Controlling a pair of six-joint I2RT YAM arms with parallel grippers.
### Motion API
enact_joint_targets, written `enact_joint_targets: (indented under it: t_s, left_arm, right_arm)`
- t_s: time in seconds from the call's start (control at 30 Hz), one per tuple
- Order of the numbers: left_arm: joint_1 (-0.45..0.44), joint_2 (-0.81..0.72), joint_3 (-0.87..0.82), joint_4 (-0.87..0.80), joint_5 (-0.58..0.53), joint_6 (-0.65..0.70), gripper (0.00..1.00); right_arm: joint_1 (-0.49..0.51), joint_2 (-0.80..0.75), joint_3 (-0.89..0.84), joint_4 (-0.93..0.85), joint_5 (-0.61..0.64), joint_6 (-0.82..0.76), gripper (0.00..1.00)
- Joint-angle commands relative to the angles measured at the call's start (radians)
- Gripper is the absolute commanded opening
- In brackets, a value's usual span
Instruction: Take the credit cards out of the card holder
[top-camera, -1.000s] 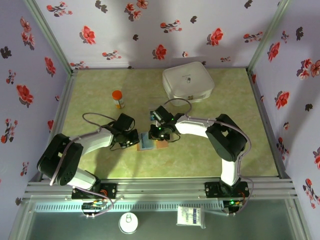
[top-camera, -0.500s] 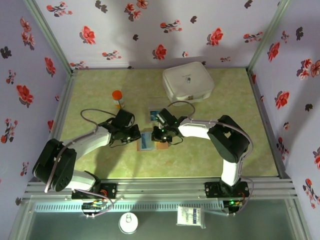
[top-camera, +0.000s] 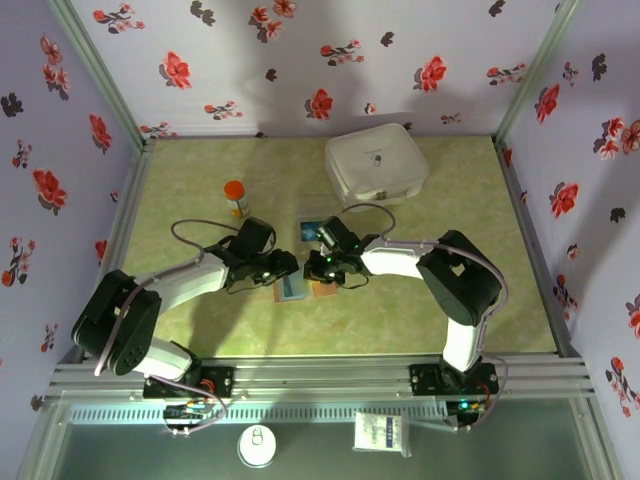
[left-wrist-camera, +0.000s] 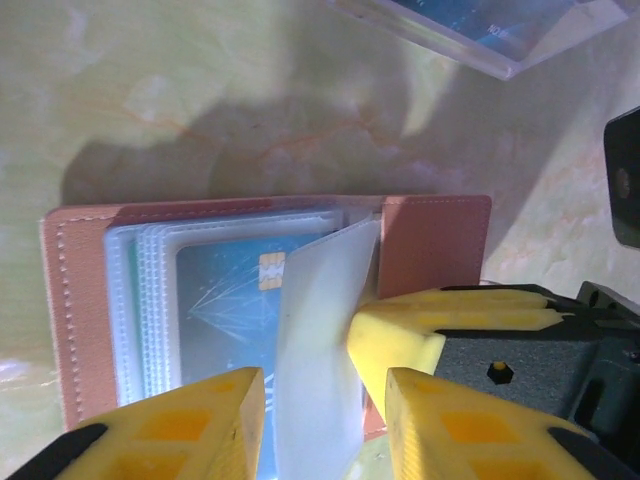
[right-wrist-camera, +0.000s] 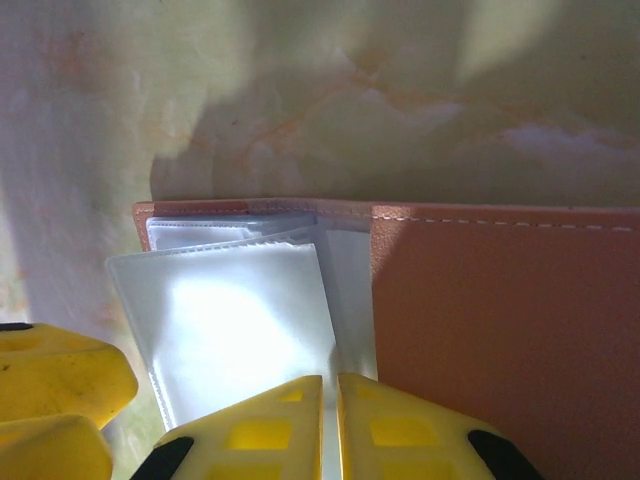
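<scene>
Jaws from both arms meet over the card holder (top-camera: 320, 291), midway between the left and right edges of the counter (top-camera: 450, 300), seen from the top. On my left wrist camera, the left jaws stand apart astride a clear sleeve (left-wrist-camera: 315, 330), and a blue credit card (left-wrist-camera: 225, 300) sits pocketed. On my right wrist camera, the right jaws look pinched onto that sleeve, I think.

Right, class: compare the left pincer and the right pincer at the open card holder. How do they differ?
The left pincer is open, a wide gap between its fingers; the right pincer is shut on a clear sleeve. The left pincer faces the blue card in the card holder; the right pincer sits by the holder's brown flap. Both have yellow fingers and hang low over it.
</scene>
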Motion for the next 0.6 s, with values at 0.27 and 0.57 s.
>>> enact_joint_targets:
  t_s: [0.27,0.57]
  left_arm:
    - [-0.016,0.065,-0.021,0.079,0.042,-0.04,0.31]
    - [-0.03,0.058,0.002,0.026,0.005,-0.041,0.27]
  right_arm:
    - [-0.008,-0.031,-0.024,-0.001,-0.004,0.017,0.13]
    - [-0.01,-0.039,-0.036,-0.015,0.014,-0.001,0.13]
